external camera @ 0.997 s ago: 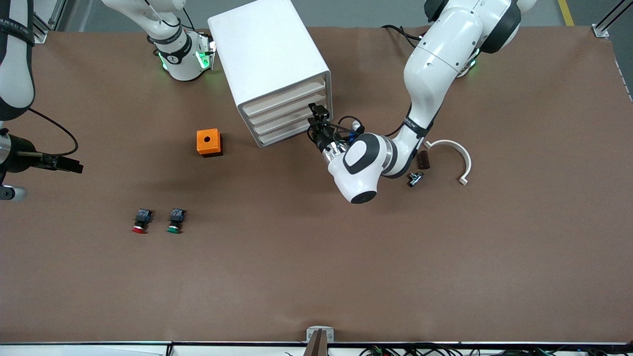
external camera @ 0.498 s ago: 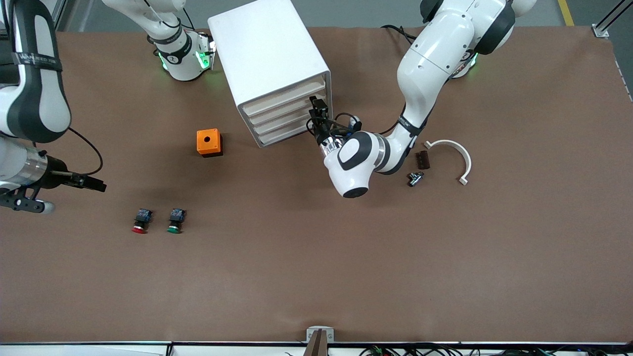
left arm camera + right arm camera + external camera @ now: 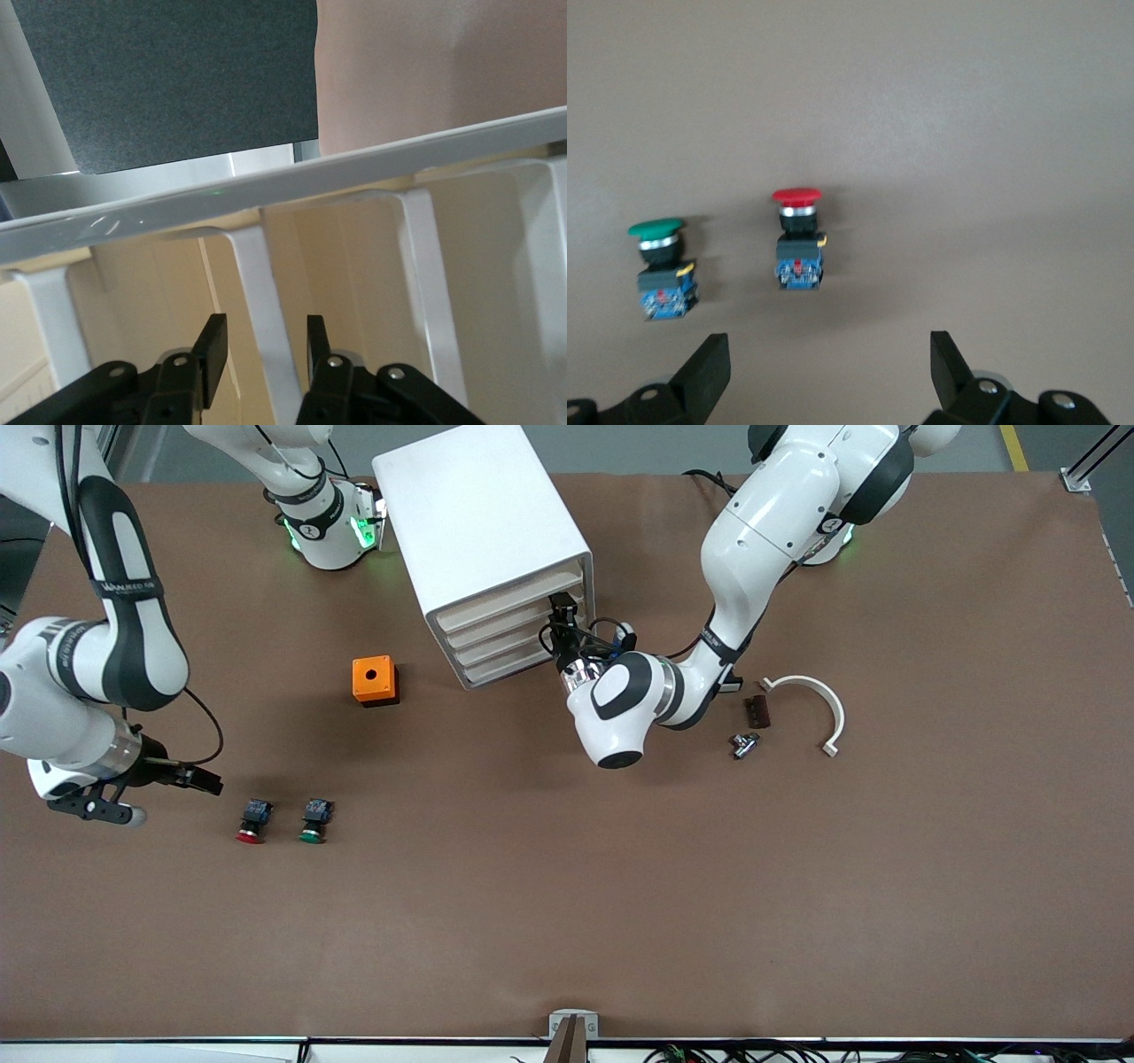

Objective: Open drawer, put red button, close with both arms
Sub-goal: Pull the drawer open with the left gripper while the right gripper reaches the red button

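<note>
My left gripper (image 3: pixel 263 350) is at a cabinet drawer below the top one, fingers (image 3: pixel 213 350) straddling its white handle rib — narrowed, not yet clamped. My right gripper (image 3: pixel 828 372) hangs wide open and empty over bare table (image 3: pixel 567 912) toward the right arm's edge, near the red button (image 3: pixel 252 820), which lies beside the green button (image 3: pixel 314 820).
</note>
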`<state>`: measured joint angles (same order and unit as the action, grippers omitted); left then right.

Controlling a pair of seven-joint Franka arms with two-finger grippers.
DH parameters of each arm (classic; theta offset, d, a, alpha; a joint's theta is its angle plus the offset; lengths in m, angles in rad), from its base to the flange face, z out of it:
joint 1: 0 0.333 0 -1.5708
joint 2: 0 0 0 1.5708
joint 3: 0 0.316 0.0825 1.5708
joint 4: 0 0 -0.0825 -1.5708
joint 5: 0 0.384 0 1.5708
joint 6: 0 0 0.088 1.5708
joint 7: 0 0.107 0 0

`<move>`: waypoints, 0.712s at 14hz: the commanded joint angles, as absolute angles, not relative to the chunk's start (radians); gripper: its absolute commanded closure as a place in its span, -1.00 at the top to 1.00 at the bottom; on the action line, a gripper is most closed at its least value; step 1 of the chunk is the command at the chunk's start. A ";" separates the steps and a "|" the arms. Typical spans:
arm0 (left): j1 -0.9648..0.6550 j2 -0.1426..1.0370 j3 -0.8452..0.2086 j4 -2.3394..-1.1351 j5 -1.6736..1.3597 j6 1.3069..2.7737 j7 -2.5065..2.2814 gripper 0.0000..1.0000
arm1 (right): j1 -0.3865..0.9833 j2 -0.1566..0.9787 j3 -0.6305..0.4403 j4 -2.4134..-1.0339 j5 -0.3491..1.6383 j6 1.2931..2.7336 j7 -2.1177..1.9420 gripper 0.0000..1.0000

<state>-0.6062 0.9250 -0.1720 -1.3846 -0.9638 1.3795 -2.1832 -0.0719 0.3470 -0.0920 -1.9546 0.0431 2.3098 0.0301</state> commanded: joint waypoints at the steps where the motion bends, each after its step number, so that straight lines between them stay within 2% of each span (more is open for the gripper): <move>1: -0.614 0.949 -0.175 -1.376 -0.985 1.373 -2.200 -0.34 | -0.063 0.390 -0.084 -1.950 0.081 2.352 0.066 0.99; 4: -0.614 0.950 -0.175 -1.374 -0.985 1.376 -2.200 -0.54 | -0.044 0.428 -0.086 -1.950 0.091 2.405 0.072 0.99; 10: -0.606 0.950 -0.175 -1.371 -0.986 1.378 -2.194 -0.72 | -0.040 0.479 -0.086 -1.950 0.091 2.453 0.072 0.99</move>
